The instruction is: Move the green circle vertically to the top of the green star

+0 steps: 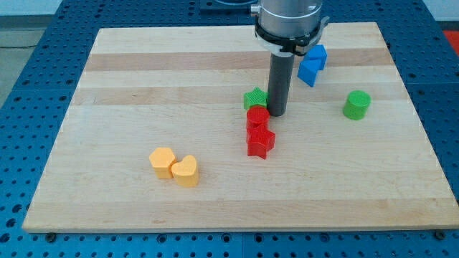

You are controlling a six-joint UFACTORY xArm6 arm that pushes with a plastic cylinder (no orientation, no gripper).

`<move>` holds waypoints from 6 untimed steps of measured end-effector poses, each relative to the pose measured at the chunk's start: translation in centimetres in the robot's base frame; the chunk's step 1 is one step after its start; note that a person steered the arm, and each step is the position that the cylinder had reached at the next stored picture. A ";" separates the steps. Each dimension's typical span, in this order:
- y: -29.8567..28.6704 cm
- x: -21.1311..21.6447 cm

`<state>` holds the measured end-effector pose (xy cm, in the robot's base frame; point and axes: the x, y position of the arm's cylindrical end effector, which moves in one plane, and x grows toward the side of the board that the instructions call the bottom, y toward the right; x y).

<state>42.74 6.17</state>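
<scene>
Wood is what I see most: a pale wooden board (179, 79) with long stripes running side to side, lying on a blue table with little holes (29, 29). My tip (277, 113) is a plain dark rod with nothing to open or shut, and it holds nothing. It stands near the middle of the frame, just right of the green star (253, 98) and touching or almost touching it. The green circle (356, 104) sits well apart at the right. It stands upright, round, with no long side. Two red blocks (259, 132) sit just below the star. Blue blocks (313, 64) are at the upper right. Two yellow blocks (174, 167) sit together at the lower left.
</scene>
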 end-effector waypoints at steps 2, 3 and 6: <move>5.6 2.7; 11.0 5.2; 14.6 1.4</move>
<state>44.10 20.81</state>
